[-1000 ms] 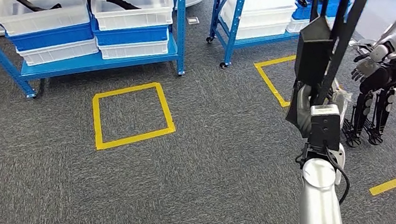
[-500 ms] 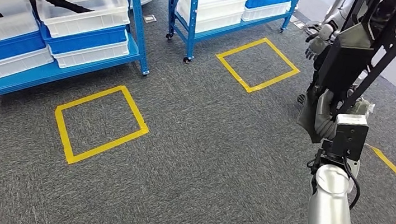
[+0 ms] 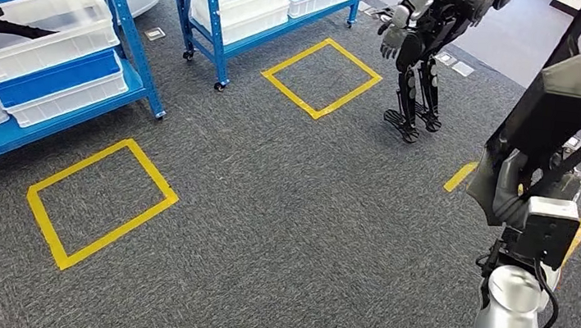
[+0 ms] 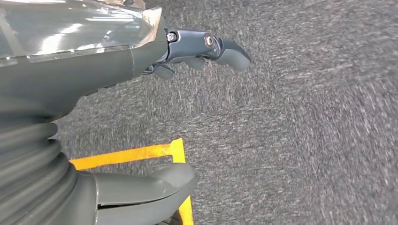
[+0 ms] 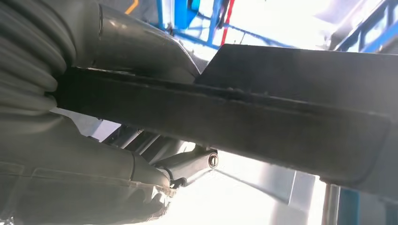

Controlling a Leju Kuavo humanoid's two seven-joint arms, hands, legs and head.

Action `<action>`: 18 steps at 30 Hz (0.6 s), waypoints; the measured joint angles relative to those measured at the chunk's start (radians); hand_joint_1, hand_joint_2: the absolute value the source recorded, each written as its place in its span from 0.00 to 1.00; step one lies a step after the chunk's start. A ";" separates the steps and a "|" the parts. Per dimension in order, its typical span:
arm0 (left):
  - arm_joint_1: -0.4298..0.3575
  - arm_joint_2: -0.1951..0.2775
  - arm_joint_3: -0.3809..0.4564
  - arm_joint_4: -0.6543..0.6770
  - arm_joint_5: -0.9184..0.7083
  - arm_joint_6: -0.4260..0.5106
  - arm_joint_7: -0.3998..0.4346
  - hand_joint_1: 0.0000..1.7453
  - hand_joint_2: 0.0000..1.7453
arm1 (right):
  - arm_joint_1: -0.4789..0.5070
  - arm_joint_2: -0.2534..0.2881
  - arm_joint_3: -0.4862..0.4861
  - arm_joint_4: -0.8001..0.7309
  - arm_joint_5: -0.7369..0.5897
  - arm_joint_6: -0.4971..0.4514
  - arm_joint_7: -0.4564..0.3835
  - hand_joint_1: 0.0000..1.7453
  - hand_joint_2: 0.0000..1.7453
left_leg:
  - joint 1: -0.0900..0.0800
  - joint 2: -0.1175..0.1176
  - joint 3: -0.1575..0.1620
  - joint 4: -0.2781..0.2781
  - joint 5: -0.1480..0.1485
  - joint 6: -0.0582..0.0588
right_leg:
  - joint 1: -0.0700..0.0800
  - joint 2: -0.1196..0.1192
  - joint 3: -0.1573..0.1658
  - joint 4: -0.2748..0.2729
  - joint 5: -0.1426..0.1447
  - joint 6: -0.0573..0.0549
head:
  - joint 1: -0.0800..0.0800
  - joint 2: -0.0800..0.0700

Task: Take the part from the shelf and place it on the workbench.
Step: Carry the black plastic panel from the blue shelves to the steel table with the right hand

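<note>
Right hand (image 3: 504,184) grasping black metal part (image 3: 563,100) upright at right, left hand (image 4: 117,117) fingers (image 4: 225,47) released above grey carpet (image 3: 306,215), blue shelf (image 3: 36,44) far left

Camera turned; shelf (image 3: 55,30) shifted left, right hand (image 3: 508,185) gripping part (image 3: 562,104).

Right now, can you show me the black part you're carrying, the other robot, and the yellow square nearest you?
black part (image 3: 563,100), head view, on its flat dark plate.
other robot (image 3: 418,63), head view, on its dark legs.
yellow square (image 3: 155,175), head view, on its right-hand tape edge.
</note>
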 joint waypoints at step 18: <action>0.005 0.000 0.015 -0.001 0.006 0.034 0.016 0.00 1.00 | 0.232 0.050 -0.051 -0.325 0.023 -0.029 -0.003 1.00 1.00 | 0.002 -0.086 0.035 -0.037 0.020 0.050 | 0.009 0.050 -0.125 0.192 -0.061 0.008 | 0.010 0.000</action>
